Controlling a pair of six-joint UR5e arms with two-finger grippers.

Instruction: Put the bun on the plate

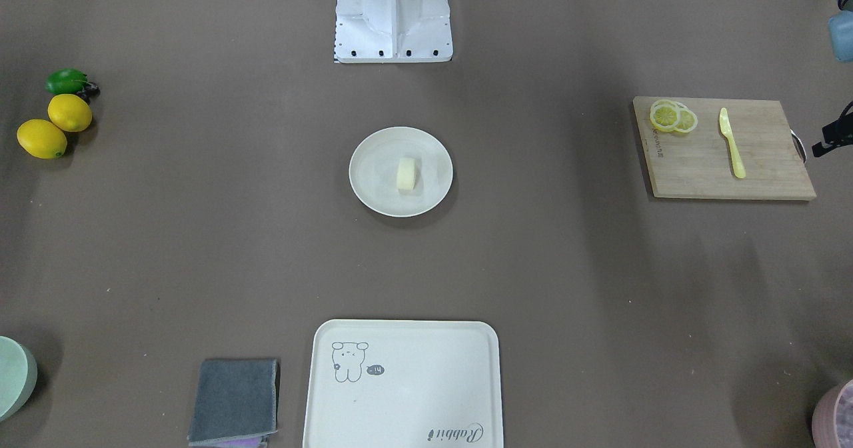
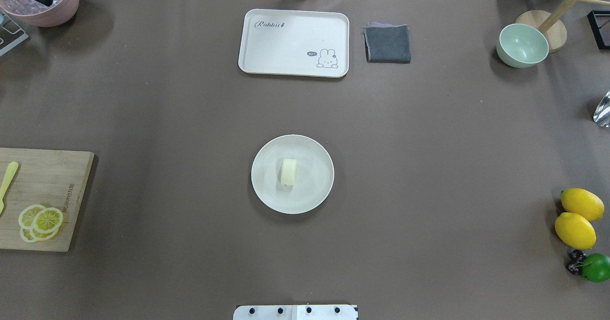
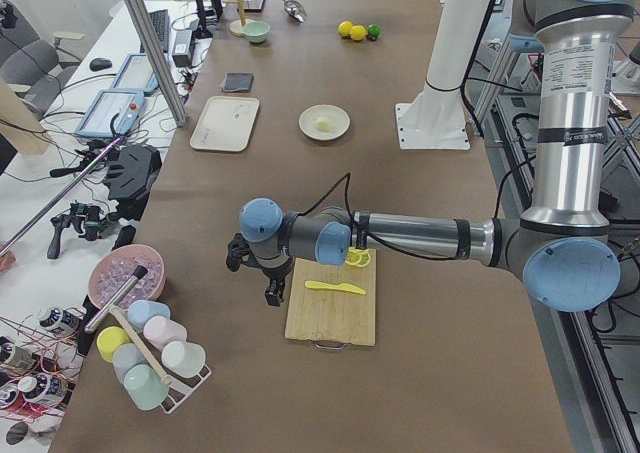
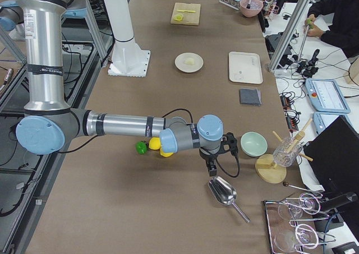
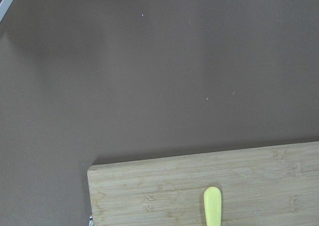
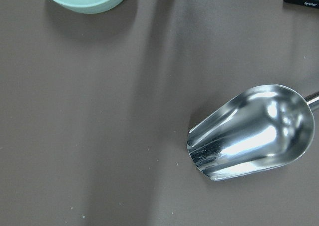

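Overhead exterior view: bun [image 2: 289, 172] stands on edge at plate [image 2: 314, 194] centre, so placement appears complete. Left arm [image 3: 410, 235] and right arm [image 4: 123, 124] sit parked at tabletop [image 2: 429, 167] ends, clear of the plate; their jaws are wide open.

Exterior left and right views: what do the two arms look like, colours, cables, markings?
Both match. The left arm and right arm have silver-grey tubes, light-blue round joint caps and dark bands at the joints. A thin black cable loops along each forearm to the wrist. The left gripper and right gripper are black. Small print on the upright tubes is unreadable.
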